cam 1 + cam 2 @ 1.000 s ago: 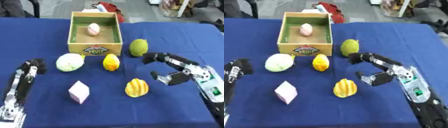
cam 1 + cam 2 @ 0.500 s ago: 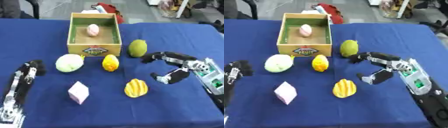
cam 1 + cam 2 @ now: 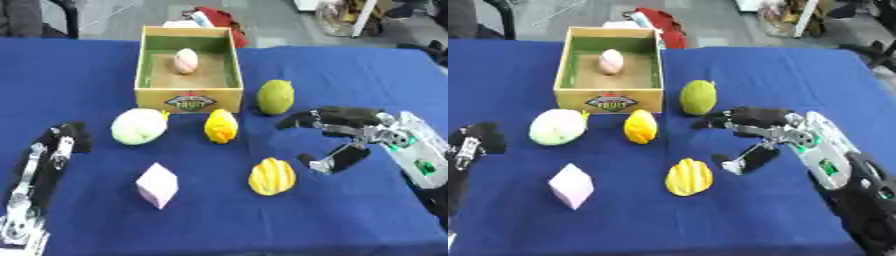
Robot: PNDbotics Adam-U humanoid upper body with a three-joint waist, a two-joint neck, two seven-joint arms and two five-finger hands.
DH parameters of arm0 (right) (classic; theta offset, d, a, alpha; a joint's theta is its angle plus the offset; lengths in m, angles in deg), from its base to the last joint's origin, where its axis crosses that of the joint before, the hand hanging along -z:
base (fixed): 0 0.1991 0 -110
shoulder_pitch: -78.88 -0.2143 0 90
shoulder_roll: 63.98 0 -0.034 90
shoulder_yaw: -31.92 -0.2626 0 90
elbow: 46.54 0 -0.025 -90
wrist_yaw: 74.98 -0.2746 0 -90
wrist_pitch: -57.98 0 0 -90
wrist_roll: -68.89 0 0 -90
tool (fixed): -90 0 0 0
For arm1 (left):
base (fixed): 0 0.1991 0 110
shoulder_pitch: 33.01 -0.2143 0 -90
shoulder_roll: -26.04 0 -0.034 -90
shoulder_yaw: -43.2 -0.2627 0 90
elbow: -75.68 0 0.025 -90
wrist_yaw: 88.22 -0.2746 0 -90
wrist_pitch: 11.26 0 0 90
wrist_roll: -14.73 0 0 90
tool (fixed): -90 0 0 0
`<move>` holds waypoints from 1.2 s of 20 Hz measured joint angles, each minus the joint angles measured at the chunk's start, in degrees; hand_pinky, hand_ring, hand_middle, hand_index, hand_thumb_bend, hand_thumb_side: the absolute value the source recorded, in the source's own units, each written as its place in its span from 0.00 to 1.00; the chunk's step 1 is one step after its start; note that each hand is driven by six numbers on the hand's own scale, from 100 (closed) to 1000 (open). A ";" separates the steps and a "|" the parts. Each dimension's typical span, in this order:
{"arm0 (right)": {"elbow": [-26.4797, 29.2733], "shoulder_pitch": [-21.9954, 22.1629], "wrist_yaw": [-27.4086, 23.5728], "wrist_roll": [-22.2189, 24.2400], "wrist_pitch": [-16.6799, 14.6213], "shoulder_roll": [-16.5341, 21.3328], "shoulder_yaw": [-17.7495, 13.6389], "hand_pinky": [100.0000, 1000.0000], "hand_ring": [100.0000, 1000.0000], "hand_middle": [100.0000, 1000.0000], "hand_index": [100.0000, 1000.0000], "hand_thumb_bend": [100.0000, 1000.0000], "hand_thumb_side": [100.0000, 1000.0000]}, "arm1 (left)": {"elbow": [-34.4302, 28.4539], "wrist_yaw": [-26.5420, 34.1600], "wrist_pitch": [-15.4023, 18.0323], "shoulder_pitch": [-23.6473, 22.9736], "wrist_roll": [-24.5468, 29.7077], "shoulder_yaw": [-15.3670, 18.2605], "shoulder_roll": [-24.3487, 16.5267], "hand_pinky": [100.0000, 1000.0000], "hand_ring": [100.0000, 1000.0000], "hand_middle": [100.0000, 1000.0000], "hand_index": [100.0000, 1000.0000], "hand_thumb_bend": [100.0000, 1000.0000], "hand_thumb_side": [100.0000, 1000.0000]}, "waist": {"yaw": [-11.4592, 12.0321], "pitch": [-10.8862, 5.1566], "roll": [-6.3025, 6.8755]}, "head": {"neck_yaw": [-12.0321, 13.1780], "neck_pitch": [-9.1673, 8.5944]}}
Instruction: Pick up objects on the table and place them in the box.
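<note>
Blue cloth table (image 3: 350,75), left eye view: wooden box (image 3: 187,96) at the far middle, one pale pink fruit (image 3: 185,60) already inside. Outside it I count five items: green fruit (image 3: 275,96) just right of the box, small yellow fruit (image 3: 220,126), pale green round fruit (image 3: 138,126), ridged yellow fruit (image 3: 271,176), pink block (image 3: 157,184). My right hand (image 3: 350,131) has lowered over the last second, fingers spread wide, thumb below, holding nothing; it now sits just beside the green fruit and above the ridged one. I judge a grab is being lined up, target not yet certain.

Right eye view: left hand (image 3: 474,142) rests idle at the left edge, unchanged; I cannot tell how its fingers lie.
</note>
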 measured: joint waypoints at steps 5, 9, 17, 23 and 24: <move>0.38 0.62 0.15 -0.44 -0.44 -0.03 2.38 0.85 0.89 0.86 0.96 0.00 0.36 | 0.02 -0.09 -0.05 -0.08 0.07 0.00 -0.01 0.62 0.57 0.55 0.72 0.00 0.74 | 0.18 -0.14 -0.31 | -0.08 0.00; 0.80 1.10 -0.46 -0.10 -0.11 -0.03 3.66 0.86 0.89 0.87 0.94 0.00 0.38 | 0.18 -0.10 -0.06 -0.16 0.09 0.00 -0.02 0.62 0.57 0.54 0.72 0.00 0.74 | 0.24 -0.16 -0.53 | -0.08 0.00; 1.36 1.34 1.55 0.21 0.20 -0.12 6.06 0.86 0.91 0.87 0.91 0.00 0.37 | 0.31 -0.10 -0.07 -0.49 0.17 -0.01 -0.03 0.62 0.57 0.54 0.72 0.00 0.74 | 0.55 -0.27 -0.74 | -0.12 0.00; 0.12 1.36 5.19 -1.19 -1.20 -1.40 6.68 0.83 0.83 0.79 0.84 0.00 0.14 | 0.31 -0.10 -0.10 -0.50 0.24 -0.01 -0.03 0.62 0.57 0.54 0.72 0.00 0.75 | 0.67 -0.27 -0.78 | -0.31 0.00; -0.20 1.35 5.57 -1.73 -1.74 -1.64 6.65 0.83 0.83 0.79 0.83 0.00 0.14 | 0.31 -0.10 -0.12 -0.50 0.27 -0.01 -0.03 0.62 0.57 0.54 0.72 0.00 0.75 | 0.67 -0.27 -0.78 | -0.33 0.00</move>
